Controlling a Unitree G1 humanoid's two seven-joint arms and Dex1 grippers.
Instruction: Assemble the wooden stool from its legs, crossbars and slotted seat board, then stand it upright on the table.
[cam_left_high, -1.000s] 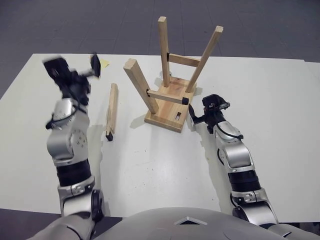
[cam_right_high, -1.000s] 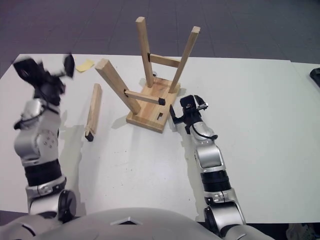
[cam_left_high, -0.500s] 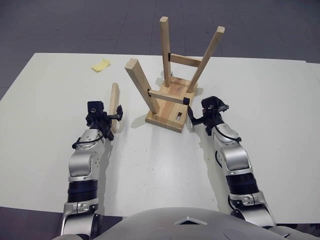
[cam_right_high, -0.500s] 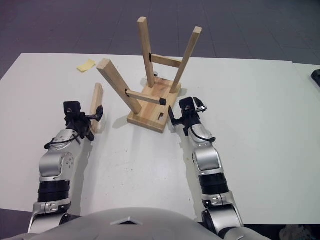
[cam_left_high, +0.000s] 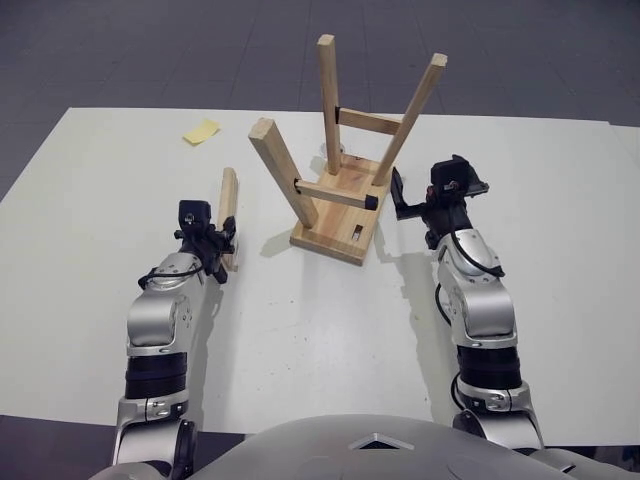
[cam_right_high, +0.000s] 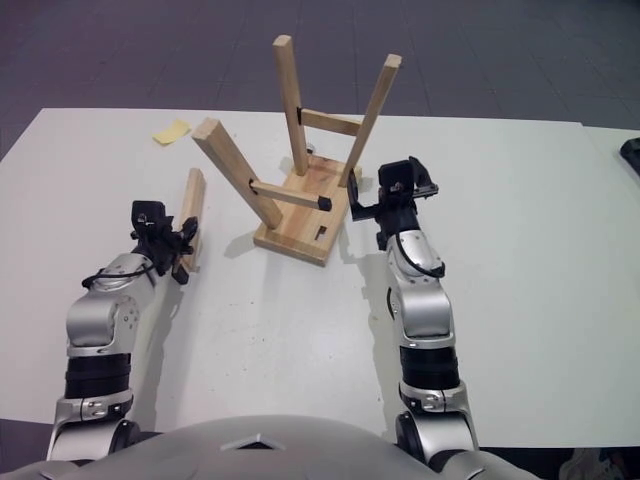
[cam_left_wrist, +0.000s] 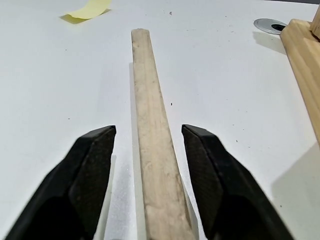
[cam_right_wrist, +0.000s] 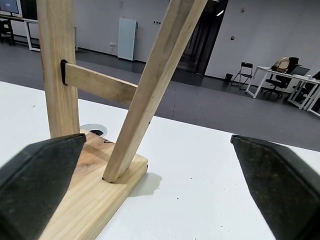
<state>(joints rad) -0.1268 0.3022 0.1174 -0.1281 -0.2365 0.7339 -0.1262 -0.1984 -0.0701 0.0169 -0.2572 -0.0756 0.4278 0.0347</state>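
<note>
Floor (cam_left_high: 150, 50) of dark grey tiles shows beyond the far edge of the wide white table (cam_left_high: 300, 340). In the right wrist view we see more of the room: a grey wall with a white cabinet (cam_right_wrist: 127, 39), a dark doorway, and desks (cam_right_wrist: 290, 82) with office chairs (cam_right_wrist: 243, 71) to one side. The table top is matt and plain, with some small dark specks.

On the far middle of the table the stool (cam_left_high: 345, 170) stands upside down. Its seat board (cam_left_high: 335, 235) lies flat on the surface. Three legs rise from it: a tilted leg (cam_left_high: 282, 172) leaning to the robot's left, a back leg (cam_left_high: 328, 100) almost upright, and a right leg (cam_left_high: 410, 115) leaning to the right. The upper crossbar (cam_left_high: 368, 120) joins the back leg and the right leg. The lower crossbar (cam_left_high: 335, 194) goes out from the tilted leg over the board and ends in a black tip. Under this tip we see an open slot (cam_left_high: 357, 232) in the board.

To the left of the stool the loose leg (cam_left_high: 228, 215) lies flat on the table. The left gripper (cam_left_wrist: 148, 137) has its fingers spread on both sides of the leg's near end, with a gap on each side, so it is not clamped. The right gripper (cam_left_high: 428, 190) is just beside the board's right edge, its fingers wide apart and holding nothing.

A metal grommet (cam_left_wrist: 270, 25) sits in the table behind the board, and a yellow note (cam_left_high: 202, 131) lies near the far left.
</note>
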